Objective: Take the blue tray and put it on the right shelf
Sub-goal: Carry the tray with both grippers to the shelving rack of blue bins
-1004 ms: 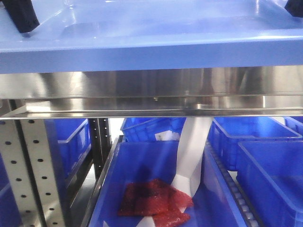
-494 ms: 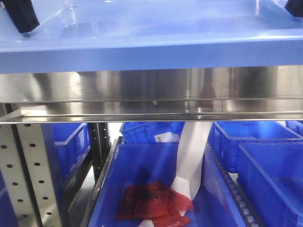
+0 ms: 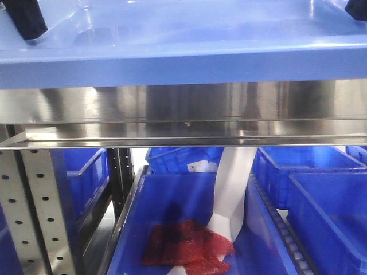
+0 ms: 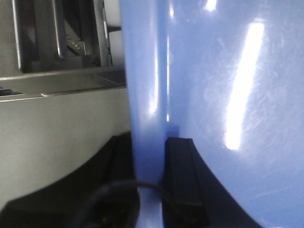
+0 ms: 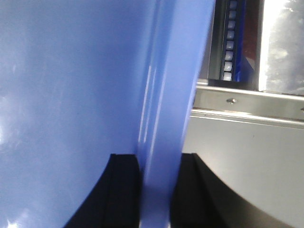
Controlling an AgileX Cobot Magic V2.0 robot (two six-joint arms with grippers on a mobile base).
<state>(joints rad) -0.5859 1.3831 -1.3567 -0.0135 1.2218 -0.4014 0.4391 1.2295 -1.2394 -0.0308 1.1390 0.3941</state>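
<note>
The blue tray (image 3: pixel 183 63) fills the top of the front view, its front rim level just above the steel lip of the right shelf (image 3: pixel 183 106). My left gripper (image 3: pixel 23 20) holds the tray's left rim and my right gripper (image 3: pixel 356 8) its right rim. In the left wrist view the left gripper (image 4: pixel 149 142) is shut on the tray (image 4: pixel 228 95) rim, over the shelf (image 4: pixel 61 123) surface. Seen from the right wrist, the right gripper (image 5: pixel 159 159) pinches the tray (image 5: pixel 71 85) rim the same way, with the shelf (image 5: pixel 247 142) beneath. Whether the tray touches the shelf is not visible.
Below the shelf stand deep blue bins (image 3: pixel 321 200); the nearest bin (image 3: pixel 172 206) holds a red mesh bag (image 3: pixel 186 243) and a white strip (image 3: pixel 232 189). A grey perforated upright (image 3: pixel 40 212) stands at the left. A roller track (image 5: pixel 230 38) shows beyond the shelf.
Compared with a second ago, the shelf lip and upright sit slightly lower and further left in the front view. Over the last half second nothing has visibly moved. Both grippers keep their hold.
</note>
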